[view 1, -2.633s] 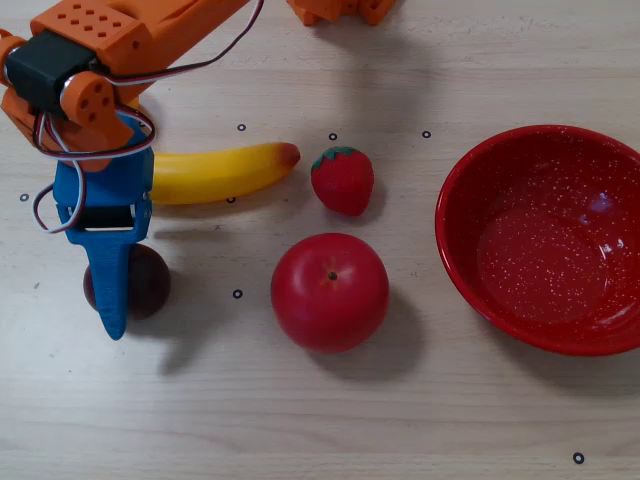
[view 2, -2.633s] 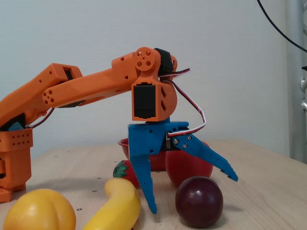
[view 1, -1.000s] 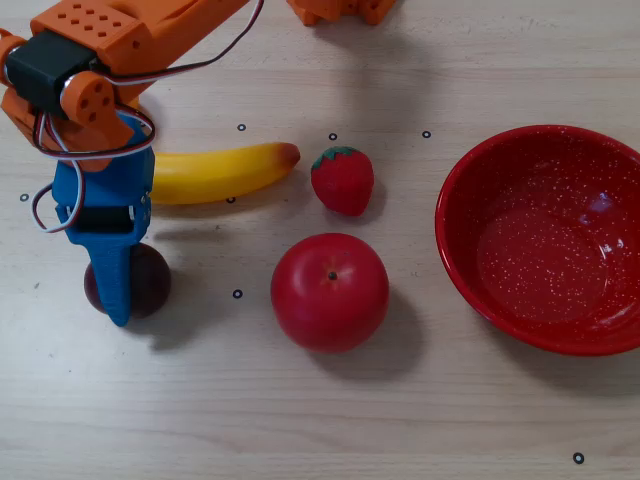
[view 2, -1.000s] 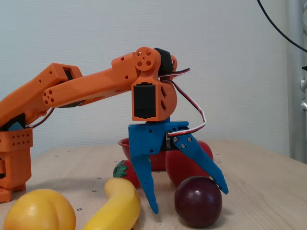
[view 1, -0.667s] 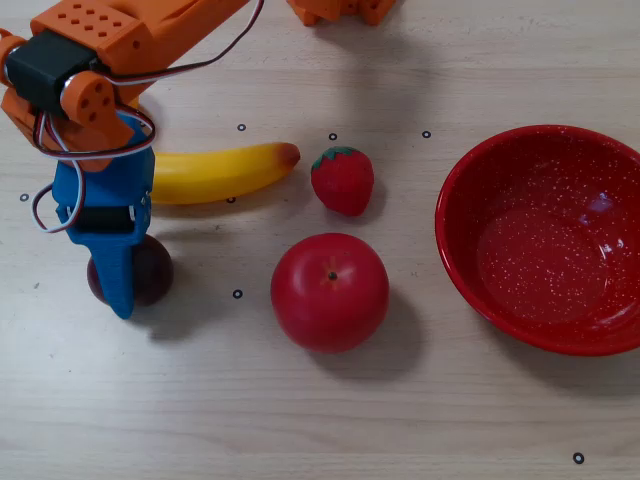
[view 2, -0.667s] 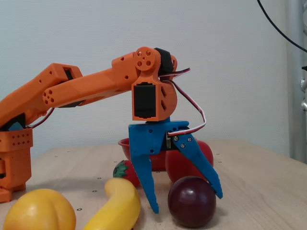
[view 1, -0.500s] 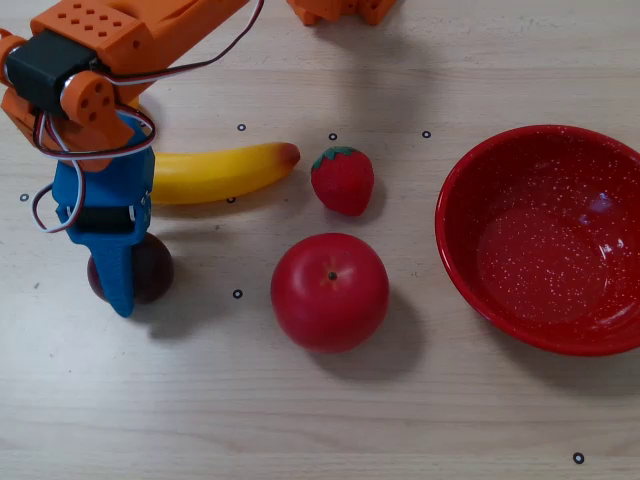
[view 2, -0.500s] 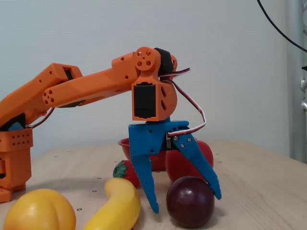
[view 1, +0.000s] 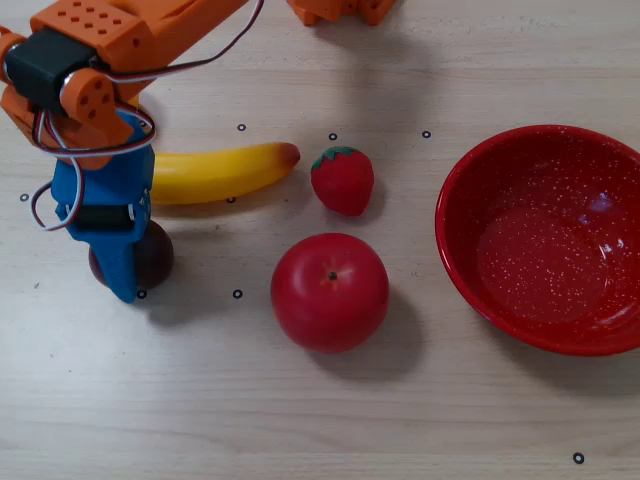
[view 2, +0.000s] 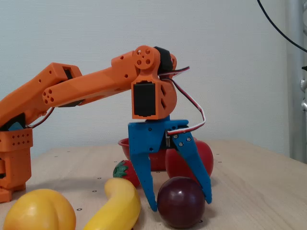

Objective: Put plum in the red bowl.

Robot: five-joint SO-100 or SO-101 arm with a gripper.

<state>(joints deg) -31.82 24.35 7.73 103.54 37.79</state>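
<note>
Plum (view 2: 181,201) sits on the desk (view 1: 320,420) between the two blue fingers (view 2: 145,184) of the gripper (view 2: 180,203). In the fixed view both fingers press its sides: clamped on the plum, which still rests on the desk. In the overhead view the plum (view 1: 153,255) is mostly covered by the gripper (view 1: 124,268); only its right side and a sliver on the left show.

Red bowl (view 1: 470,270) lies at the far right of the overhead view, its right edge cut by the frame; white speckles inside, nothing in it. Well apart from the plum.

Between plum and bowl in the overhead view: red apple (view 1: 329,291) in the middle, strawberry (view 1: 342,180) above it, banana (view 1: 220,171) just right of the gripper, its left end hidden under the blue body. Open desk runs along the whole lower part of that view, below the apple and bowl.

In the fixed view a yellow rounded fruit (view 2: 38,210) sits at lower left, beside the banana (view 2: 116,206); the apple (view 2: 189,158) and bowl (view 2: 125,143) are partly hidden behind the gripper.

Surface: pale wood-grain desk with small black ring marks (view 1: 237,294) scattered over it. Background in the fixed view is a plain pale wall (view 2: 230,57); a dark cable (view 2: 283,33) crosses the top right corner. Orange arm (view 2: 86,88) reaches in from the left. No readable writing.
</note>
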